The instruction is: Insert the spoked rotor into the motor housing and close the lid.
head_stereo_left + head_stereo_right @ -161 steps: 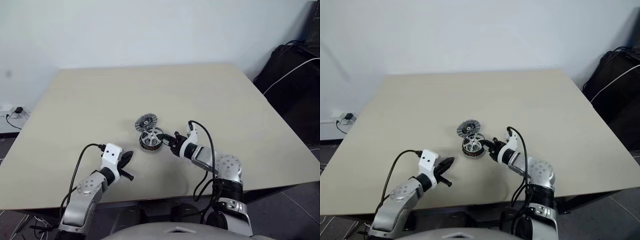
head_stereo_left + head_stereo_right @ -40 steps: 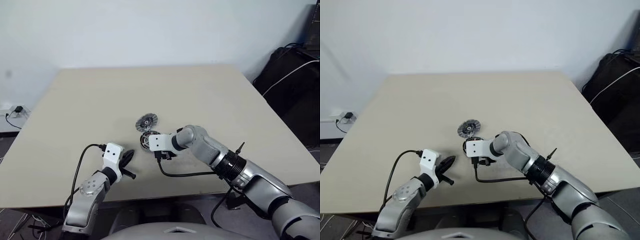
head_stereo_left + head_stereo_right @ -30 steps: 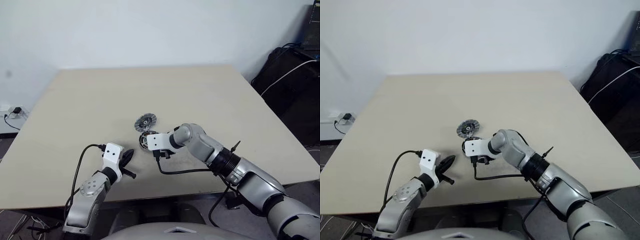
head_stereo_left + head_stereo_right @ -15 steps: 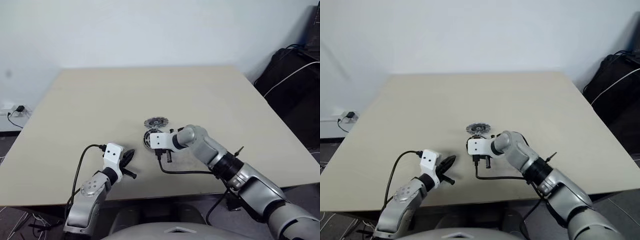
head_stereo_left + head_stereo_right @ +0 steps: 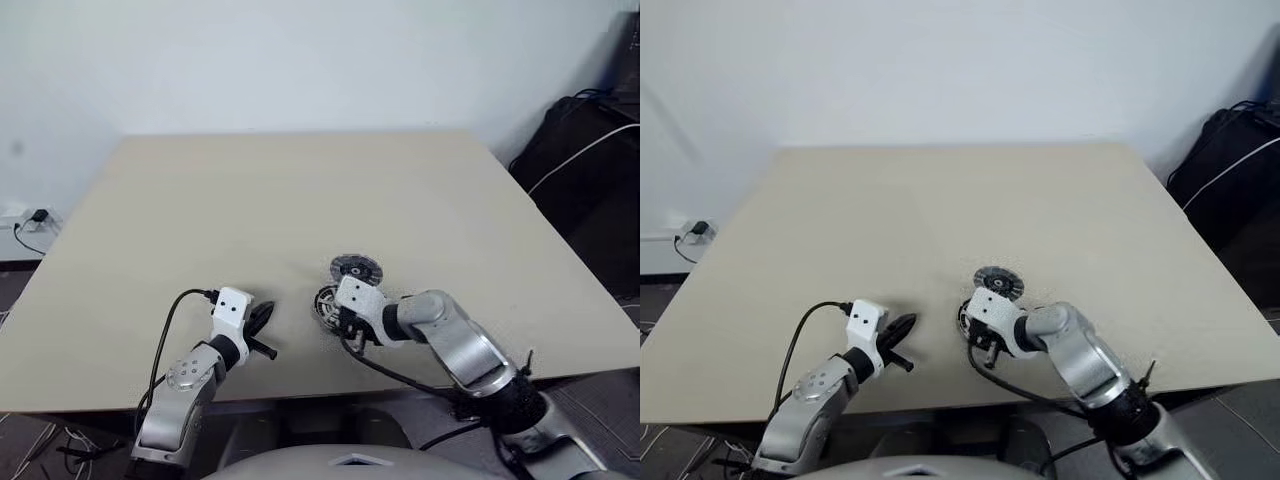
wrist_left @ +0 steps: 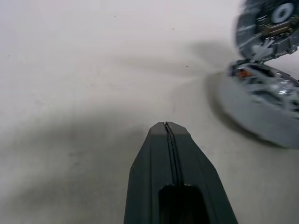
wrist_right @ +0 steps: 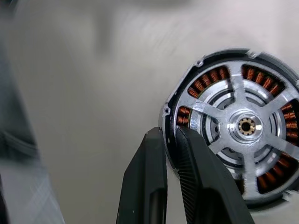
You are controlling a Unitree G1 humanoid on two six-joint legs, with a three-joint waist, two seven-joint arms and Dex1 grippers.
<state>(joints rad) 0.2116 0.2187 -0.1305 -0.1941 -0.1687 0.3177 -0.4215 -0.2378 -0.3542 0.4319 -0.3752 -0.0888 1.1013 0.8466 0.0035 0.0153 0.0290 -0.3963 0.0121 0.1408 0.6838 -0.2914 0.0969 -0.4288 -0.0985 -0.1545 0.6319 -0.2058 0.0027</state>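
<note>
The motor housing (image 7: 209, 78) lies flat on the table, its copper windings ringed by a dark rim. Inside it sits the spoked rotor (image 7: 246, 126), silver spokes over the windings. My right gripper (image 7: 168, 133) is shut on the housing's rim, one finger outside and one inside it. From the head view the housing (image 5: 326, 302) sits near the table's front edge with the right gripper (image 5: 346, 320) just in front of it. The lid (image 5: 356, 270), ribbed face up, lies right behind the housing, touching or leaning on it. My left gripper (image 6: 167, 127) is shut and empty, to the left of the housing.
The beige table (image 5: 250, 190) stretches bare behind the parts. Its front edge runs close under both grippers. A black bag with a white cable (image 5: 580, 140) stands off the table's right side.
My right gripper has rolled its wrist and pulled the housing right and toward the front edge. The lid came along with it. The left arm stayed put.
</note>
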